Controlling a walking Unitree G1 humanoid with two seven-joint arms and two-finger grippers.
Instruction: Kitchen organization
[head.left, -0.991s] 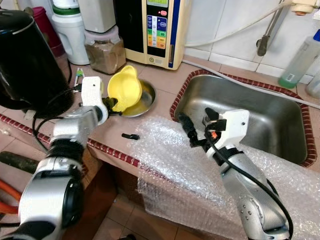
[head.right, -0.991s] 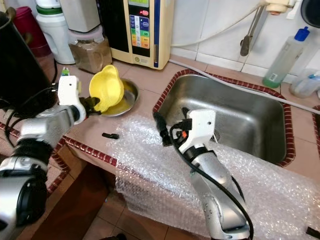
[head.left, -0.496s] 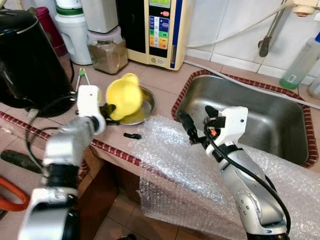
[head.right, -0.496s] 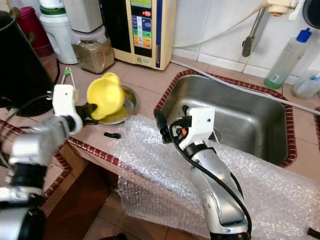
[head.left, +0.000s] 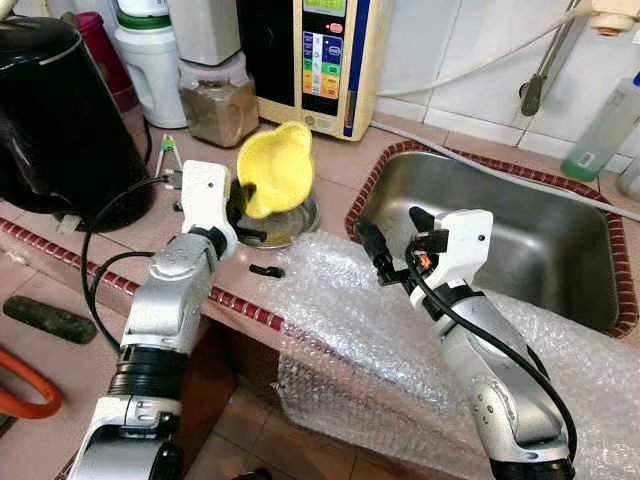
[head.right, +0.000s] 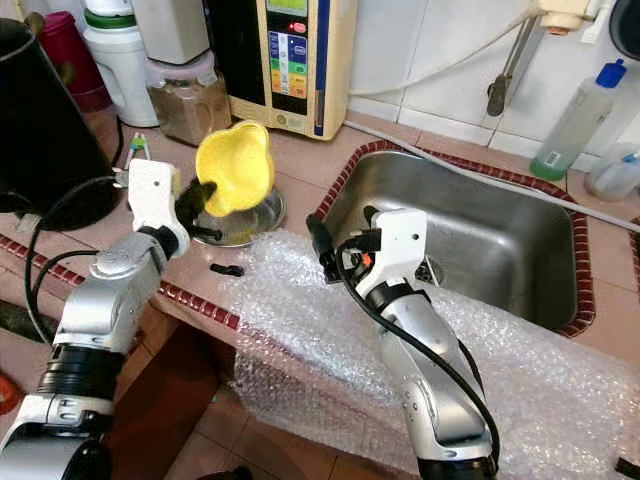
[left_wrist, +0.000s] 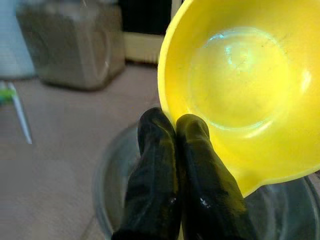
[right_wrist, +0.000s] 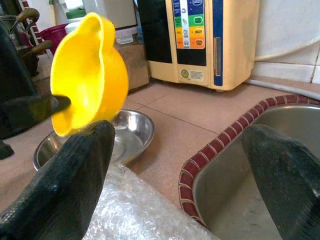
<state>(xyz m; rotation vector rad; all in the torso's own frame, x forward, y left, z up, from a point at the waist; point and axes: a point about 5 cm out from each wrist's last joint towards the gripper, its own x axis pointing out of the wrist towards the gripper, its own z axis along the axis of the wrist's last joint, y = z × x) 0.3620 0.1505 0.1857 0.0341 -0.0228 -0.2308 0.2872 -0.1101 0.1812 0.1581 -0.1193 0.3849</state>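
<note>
You're pinching yellow bowl by rim in left gripper, tilting it above steel dish. Right gripper hovering spread over bubble wrap, sink lying right of bowl.

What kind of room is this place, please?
Most likely a home kitchen: a tiled counter with a steel sink set into it, a black kettle, and a countertop water appliance. The left gripper holds a yellow bowl.
</note>
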